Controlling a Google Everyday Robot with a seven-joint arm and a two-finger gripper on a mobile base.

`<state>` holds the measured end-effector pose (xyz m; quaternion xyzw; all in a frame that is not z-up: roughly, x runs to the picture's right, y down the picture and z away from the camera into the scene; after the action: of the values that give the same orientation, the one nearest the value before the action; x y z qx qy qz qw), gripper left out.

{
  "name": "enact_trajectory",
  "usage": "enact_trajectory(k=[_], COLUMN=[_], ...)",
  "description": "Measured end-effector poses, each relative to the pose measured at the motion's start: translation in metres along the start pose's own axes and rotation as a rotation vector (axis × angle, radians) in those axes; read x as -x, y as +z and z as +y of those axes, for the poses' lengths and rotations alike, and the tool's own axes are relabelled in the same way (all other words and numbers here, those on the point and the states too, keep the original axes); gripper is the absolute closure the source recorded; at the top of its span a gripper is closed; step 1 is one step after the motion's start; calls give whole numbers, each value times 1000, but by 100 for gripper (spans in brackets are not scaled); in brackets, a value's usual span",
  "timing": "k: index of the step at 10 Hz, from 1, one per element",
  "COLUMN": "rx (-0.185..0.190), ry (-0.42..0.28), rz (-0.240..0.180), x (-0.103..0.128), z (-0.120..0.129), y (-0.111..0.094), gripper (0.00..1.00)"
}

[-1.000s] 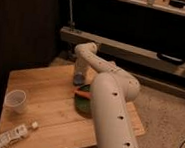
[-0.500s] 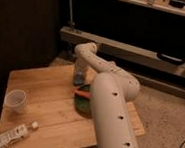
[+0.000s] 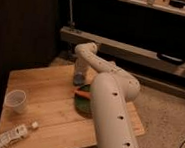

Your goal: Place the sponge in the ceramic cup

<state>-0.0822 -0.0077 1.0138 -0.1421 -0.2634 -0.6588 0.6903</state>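
Note:
The white ceramic cup (image 3: pixel 15 101) stands upright near the left edge of the wooden table (image 3: pixel 44 90), with nothing seen inside it. My gripper (image 3: pixel 79 78) points down at the table's far middle, at the end of the white arm (image 3: pixel 107 105) that fills the right of the view. A small blue-grey patch, the sponge (image 3: pixel 79 81), shows at the gripper's lower end, close to the tabletop. Whether the gripper holds it or only hovers over it is not visible. The cup lies well to the left and nearer the camera than the gripper.
A dark green plate (image 3: pixel 82 105) with an orange carrot-like piece (image 3: pixel 83 93) sits just in front of the gripper, partly behind the arm. A white strip-shaped object (image 3: pixel 10 135) and a small white cube (image 3: pixel 35 125) lie at the front left corner. Dark cabinets stand behind the table.

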Motion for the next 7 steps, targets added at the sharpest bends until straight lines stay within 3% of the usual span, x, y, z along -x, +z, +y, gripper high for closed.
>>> enact_trajectory(k=[5,7], rx=[1,2], ry=[1,3], rz=[0,0], x=[0,0], z=[1,2], y=[0,0], gripper=[24,22])
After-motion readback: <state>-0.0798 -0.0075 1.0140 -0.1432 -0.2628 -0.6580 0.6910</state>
